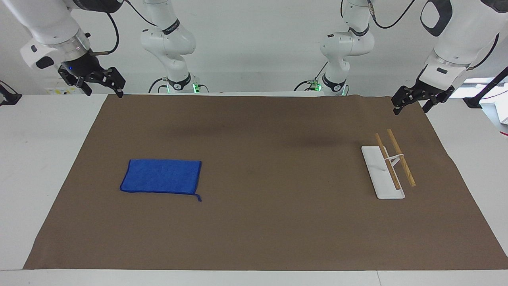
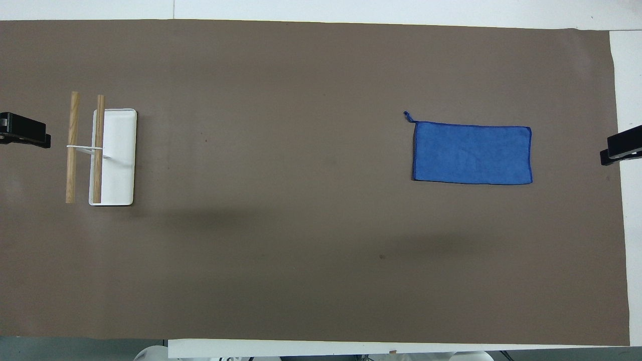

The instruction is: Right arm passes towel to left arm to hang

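Observation:
The blue towel (image 1: 162, 176) lies flat and folded on the brown mat toward the right arm's end of the table, its small loop at a corner; it also shows in the overhead view (image 2: 471, 153). My right gripper (image 1: 102, 91), with the blue wrist light, hangs open and empty in the air over the mat's side at its own end, well apart from the towel. My left gripper (image 1: 410, 108) hangs open and empty over the mat's edge at the left arm's end, above the rack. Only their black tips show at the overhead view's edges: the right gripper (image 2: 622, 149) and the left gripper (image 2: 22, 131).
A towel rack (image 1: 391, 167) with a white base and two wooden bars stands toward the left arm's end of the table; it also shows in the overhead view (image 2: 100, 150). The brown mat (image 1: 254, 222) covers most of the white table.

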{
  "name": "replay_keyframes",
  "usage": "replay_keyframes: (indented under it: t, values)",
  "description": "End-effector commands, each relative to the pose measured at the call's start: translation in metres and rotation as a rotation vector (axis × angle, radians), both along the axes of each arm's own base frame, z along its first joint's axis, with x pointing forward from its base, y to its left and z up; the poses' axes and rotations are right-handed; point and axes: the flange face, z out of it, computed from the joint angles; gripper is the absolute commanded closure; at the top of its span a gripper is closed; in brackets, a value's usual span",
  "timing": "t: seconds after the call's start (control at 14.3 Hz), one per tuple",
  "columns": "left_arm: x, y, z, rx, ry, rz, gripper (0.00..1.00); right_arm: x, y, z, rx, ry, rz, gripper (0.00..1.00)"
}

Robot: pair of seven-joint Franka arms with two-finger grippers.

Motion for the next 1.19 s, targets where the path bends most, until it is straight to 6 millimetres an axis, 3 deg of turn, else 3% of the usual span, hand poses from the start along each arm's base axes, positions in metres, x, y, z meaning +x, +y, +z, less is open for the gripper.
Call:
replay_keyframes:
  t: [0.0,0.42,0.56,0.7,0.91,1.05,1.12]
  values:
    - [0.000,0.002,0.000,-0.007,0.001,0.020,0.00,-0.006,-0.001,0.003,-0.016,-0.003,-0.012,0.00]
    - [0.000,0.000,0.000,-0.007,0.001,0.017,0.00,-0.011,0.010,0.001,-0.002,0.006,0.019,0.00]
    - [0.000,0.001,0.000,-0.007,0.001,0.019,0.00,-0.003,0.021,-0.007,0.014,-0.035,0.058,0.00]
    - [0.000,0.000,0.000,-0.007,0.001,0.017,0.00,0.013,0.054,-0.043,0.010,-0.065,0.081,0.00]
    - [0.000,0.001,0.000,-0.007,0.001,0.019,0.00,0.035,0.080,-0.139,0.009,-0.111,0.065,0.00]
    - [0.000,0.001,0.000,-0.007,0.001,0.019,0.00,0.054,0.079,-0.200,0.015,-0.096,0.055,0.00]
    - [0.000,0.001,0.000,-0.007,0.001,0.019,0.00,0.060,0.077,-0.220,0.017,-0.099,0.054,0.00]
